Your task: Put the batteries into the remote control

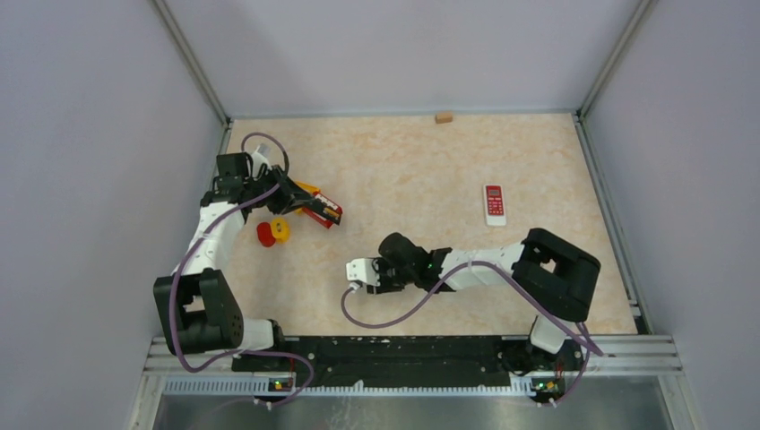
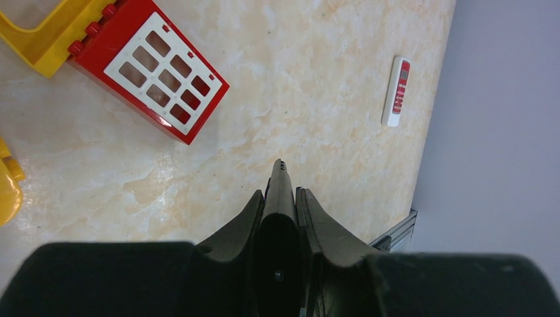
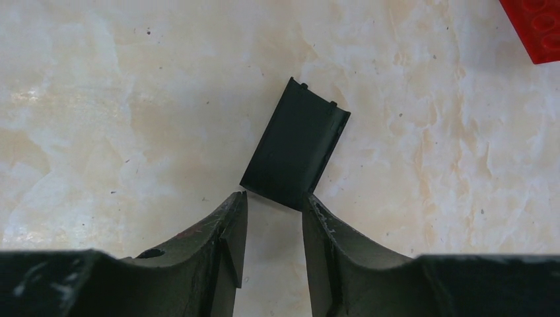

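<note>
With left gripper [image 2: 280,193], pinches dark slab [image 2: 279,177] tight. With right gripper [image 3: 274,198] half open, grips nothing, poised at black cover [image 3: 295,152]'s near edge.

The left gripper [image 2: 280,193] is clamped on a slim black object [image 2: 279,173], below and right of a red block with a white grid panel [image 2: 152,72]. A yellow piece [image 2: 46,33] touches the block's left end. A white-and-red remote [image 2: 396,91] lies far right of the block, on the table [image 2: 297,86].
</note>
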Motion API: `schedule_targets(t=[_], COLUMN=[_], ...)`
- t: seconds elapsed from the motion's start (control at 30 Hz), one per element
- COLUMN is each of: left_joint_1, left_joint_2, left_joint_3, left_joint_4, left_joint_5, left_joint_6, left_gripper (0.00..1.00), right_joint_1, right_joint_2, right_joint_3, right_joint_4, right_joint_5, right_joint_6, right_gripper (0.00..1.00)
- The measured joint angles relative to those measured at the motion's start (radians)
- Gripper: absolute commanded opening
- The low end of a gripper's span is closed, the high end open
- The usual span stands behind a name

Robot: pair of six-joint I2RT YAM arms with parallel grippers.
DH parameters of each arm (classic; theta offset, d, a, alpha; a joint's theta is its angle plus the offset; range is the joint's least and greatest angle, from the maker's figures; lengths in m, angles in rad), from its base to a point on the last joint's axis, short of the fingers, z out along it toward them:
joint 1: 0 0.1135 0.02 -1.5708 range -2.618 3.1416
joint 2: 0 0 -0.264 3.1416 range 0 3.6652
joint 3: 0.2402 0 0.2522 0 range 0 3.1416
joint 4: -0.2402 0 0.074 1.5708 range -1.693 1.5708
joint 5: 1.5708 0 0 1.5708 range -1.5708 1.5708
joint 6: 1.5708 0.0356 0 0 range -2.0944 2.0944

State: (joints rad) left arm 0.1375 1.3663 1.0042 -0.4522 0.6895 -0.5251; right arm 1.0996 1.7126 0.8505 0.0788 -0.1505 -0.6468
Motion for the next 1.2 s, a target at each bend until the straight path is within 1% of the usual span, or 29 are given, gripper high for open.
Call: schedule_targets(t=[0.17,0.33,0.43,0.47,0.5,0.57,0.63,0.7,0.8,0.93,1.07,1.17,1.2], left_joint_1=[0.004,0.007,0.009,0.01,0.01,0.011,0.012,0.012,0.012,0.013,0.013,0.013,0.013], left_joint_2=[0.0,0.0,0.0,0.0,0.0,0.0,0.0,0.0,0.0,0.0,0.0,0.0,0.0], left_joint_3=[0.0,0.0,0.0,0.0,0.0,0.0,0.0,0.0,0.0,0.0,0.0,0.0,0.0], left_joint_4=[0.003,0.003,0.003,0.003,0.003,0.003,0.003,0.003,0.003,0.004,0.004,0.004,0.004], left_joint_5=[0.002,0.003,0.003,0.003,0.003,0.003,0.003,0.003,0.005,0.006,0.006,0.006,0.006], left_joint_6=[0.0,0.0,0.0,0.0,0.0,0.0,0.0,0.0,0.0,0.0,0.0,0.0,0.0], left_gripper=[0.0,0.0,0.0,0.0,0.0,0.0,0.0,0.0,0.0,0.0,0.0,0.0,0.0], right_joint_1=[0.0,0.0,0.0,0.0,0.0,0.0,0.0,0.0,0.0,0.0,0.0,0.0,0.0], right_joint_2=[0.032,0.06,0.071,0.072,0.073,0.076,0.075,0.076,0.075,0.078,0.093,0.099,0.099], right_joint_3=[0.024,0.05,0.063,0.064,0.066,0.068,0.069,0.074,0.075,0.085,0.103,0.108,0.108], right_joint_4=[0.022,0.024,0.02,0.019,0.017,0.016,0.017,0.017,0.018,0.008,0.007,0.006,0.003], right_joint_5=[-0.006,-0.008,-0.011,-0.012,-0.012,-0.012,-0.011,-0.008,-0.008,-0.008,-0.008,-0.01,-0.01], right_joint_6=[-0.007,-0.016,-0.017,-0.016,-0.016,-0.014,-0.007,-0.002,0.003,0.003,0.004,0.005,0.008], right_gripper=[0.27,0.11,0.05,0.05,0.08,0.17,0.23,0.26,0.27,0.27,0.24,0.14,0.09])
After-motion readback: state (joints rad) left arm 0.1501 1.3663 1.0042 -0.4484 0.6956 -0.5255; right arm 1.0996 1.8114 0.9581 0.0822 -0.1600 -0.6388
